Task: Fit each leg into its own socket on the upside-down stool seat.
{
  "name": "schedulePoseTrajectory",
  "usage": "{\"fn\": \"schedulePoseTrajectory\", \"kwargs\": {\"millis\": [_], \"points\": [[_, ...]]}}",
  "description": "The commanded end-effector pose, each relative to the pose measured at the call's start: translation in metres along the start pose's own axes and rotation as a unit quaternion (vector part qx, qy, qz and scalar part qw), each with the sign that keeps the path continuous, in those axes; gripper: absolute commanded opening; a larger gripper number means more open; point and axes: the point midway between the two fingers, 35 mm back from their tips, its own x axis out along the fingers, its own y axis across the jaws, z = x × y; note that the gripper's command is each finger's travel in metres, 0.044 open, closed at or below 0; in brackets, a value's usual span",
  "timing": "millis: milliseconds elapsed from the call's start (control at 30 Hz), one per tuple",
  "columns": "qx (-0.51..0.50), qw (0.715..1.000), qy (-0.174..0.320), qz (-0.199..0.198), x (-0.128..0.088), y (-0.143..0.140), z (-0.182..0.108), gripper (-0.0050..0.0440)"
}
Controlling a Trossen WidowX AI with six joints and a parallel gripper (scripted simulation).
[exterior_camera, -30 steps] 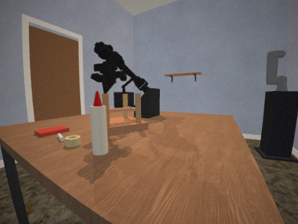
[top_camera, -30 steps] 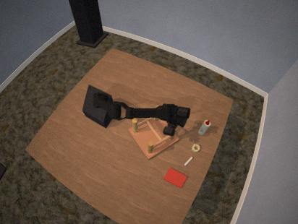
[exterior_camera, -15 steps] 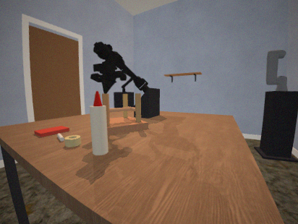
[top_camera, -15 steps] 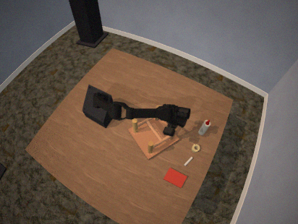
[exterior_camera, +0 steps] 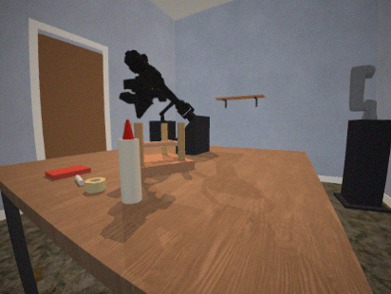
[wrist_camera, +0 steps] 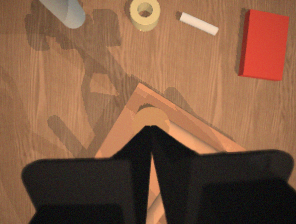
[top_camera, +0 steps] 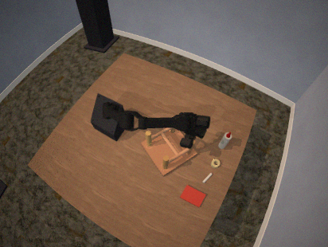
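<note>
Glue bottle (top_camera: pixel 224 141) (exterior_camera: pixel 130 171) (wrist_camera: pixel 70 13), tape roll (top_camera: pixel 212 163) (exterior_camera: pixel 95 187) (wrist_camera: pixel 145 21), white stick (top_camera: pixel 207 178) (exterior_camera: pixel 80 180) (wrist_camera: pixel 199 24), red block (top_camera: pixel 193 196) (exterior_camera: pixel 68 172) (wrist_camera: pixel 264 45).

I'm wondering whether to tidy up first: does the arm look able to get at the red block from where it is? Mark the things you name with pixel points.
Probably yes: the red block (top_camera: pixel 193 196) (exterior_camera: pixel 67 172) (wrist_camera: pixel 265 45) lies apart from the stool and chalk-like white stick (top_camera: pixel 207 178) (exterior_camera: pixel 80 180) (wrist_camera: pixel 199 24). The closed claw (top_camera: pixel 186 143) (exterior_camera: pixel 139 115) (wrist_camera: pixel 150 131) would need opening.

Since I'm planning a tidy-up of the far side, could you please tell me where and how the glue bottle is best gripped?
Probably around the white body of the glue bottle, from either side, below the red tip: it stands upright, straight-sided.
</note>
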Motion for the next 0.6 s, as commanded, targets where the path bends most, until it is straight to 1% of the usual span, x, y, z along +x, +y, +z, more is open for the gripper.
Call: {"fn": "schedulePoseTrajectory", "kwargs": {"millis": [0, 233, 267, 400, 467, 567], "points": [[0.005, 1.000, -0.006, -0.002, -0.009, -0.002, 0.005, 0.0000], [0.005, 1.000, -0.008, -0.003, -0.013, -0.002, 0.006, 0.0000], [-0.002, 1.000, -0.004, 0.000, -0.009, 0.001, 0.001, 0.0000], [-0.033, 0.999, -0.002, 0.016, -0.027, 0.033, -0.027, 0.0000], [-0.033, 0.999, -0.002, 0.016, -0.027, 0.033, -0.027, 0.0000], [-0.058, 0.998, 0.001, 0.027, -0.041, 0.056, -0.055, 0.0000]]}}
